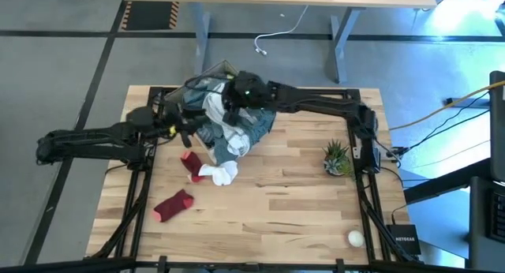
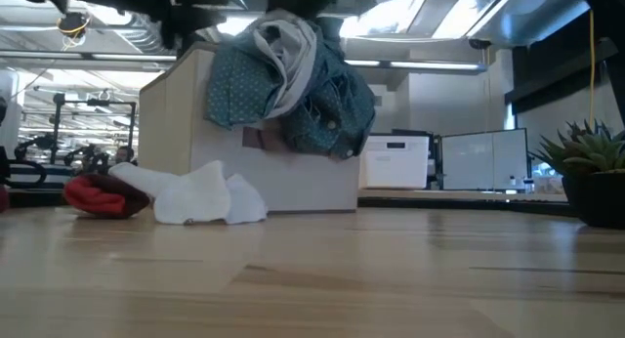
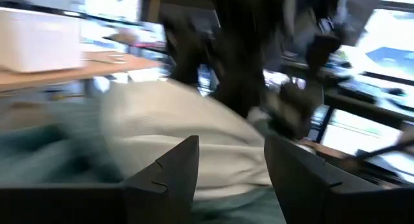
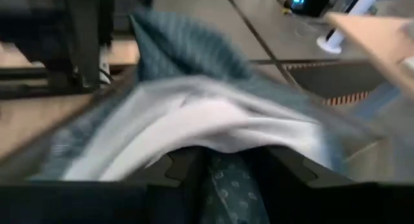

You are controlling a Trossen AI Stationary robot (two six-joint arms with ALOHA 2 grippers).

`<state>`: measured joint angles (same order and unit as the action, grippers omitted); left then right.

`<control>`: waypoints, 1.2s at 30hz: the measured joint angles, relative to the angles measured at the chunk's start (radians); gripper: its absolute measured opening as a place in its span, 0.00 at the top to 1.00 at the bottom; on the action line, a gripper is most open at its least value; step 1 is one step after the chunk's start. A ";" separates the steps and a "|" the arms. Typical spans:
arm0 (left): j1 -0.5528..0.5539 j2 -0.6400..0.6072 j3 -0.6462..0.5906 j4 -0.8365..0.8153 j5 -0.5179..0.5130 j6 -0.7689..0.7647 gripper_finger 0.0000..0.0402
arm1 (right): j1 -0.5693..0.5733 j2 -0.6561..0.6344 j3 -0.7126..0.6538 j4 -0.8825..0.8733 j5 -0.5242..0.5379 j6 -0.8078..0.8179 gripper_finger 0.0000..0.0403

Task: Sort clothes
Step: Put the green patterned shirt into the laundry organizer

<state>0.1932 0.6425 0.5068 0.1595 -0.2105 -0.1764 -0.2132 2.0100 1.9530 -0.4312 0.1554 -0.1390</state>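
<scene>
A bundle of a teal-green dotted garment (image 2: 337, 104) and a white-grey garment (image 2: 288, 55) hangs in front of the beige cardboard box (image 2: 186, 113). My right gripper (image 1: 239, 97) is shut on it from above; it also shows in the right wrist view (image 4: 228, 175). My left gripper (image 3: 231, 172) is open beside the bundle's left side, with the white garment (image 3: 174, 133) just ahead of its fingers. Two dark red socks (image 1: 173, 203) (image 1: 190, 163) and small white pieces (image 1: 220, 174) lie on the table. My right gripper pinches a bunched part of the teal-green dotted garment (image 4: 226, 185) between its two fingers, coming from above. The white-grey garment (image 4: 220, 120) lies draped over the same bundle. The bundle hangs below the fingers, clear of the table top (image 2: 312, 279). My left gripper: I cannot tell whether its open fingers touch the white garment.
The cardboard box (image 1: 207, 77) stands at the table's far edge, behind the bundle. A potted plant (image 1: 338, 158) stands at the right. A small white ball (image 1: 356, 238) lies near the front right corner. Bare wood shows in the middle and near part of the table.
</scene>
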 joint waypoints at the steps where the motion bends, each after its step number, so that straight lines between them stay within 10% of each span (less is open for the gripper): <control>1: 0.000 0.026 0.000 0.031 0.044 -0.004 0.57 | 0.002 -0.017 0.017 -0.028 0.001 -0.001 0.67; 11: 0.043 0.274 0.004 0.159 0.112 -0.047 0.57 | 0.056 -0.208 0.095 -0.266 0.015 -0.004 0.67; 18: 0.163 0.365 0.074 -0.138 -0.195 -0.054 0.57 | 0.107 -0.330 0.097 -0.470 0.042 0.037 0.67; 24: 0.278 0.401 0.077 -0.325 -0.243 -0.075 0.57 | 0.194 -0.350 0.082 -0.626 0.134 0.084 0.67; 36: 0.305 0.404 0.076 -0.327 -0.144 -0.055 0.57 | 0.258 -0.347 -0.497 -0.418 0.382 0.110 0.67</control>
<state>0.4980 1.0462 0.5831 -0.1678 -0.3550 -0.2310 0.0451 1.6627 1.4562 -0.8489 0.5378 -0.0288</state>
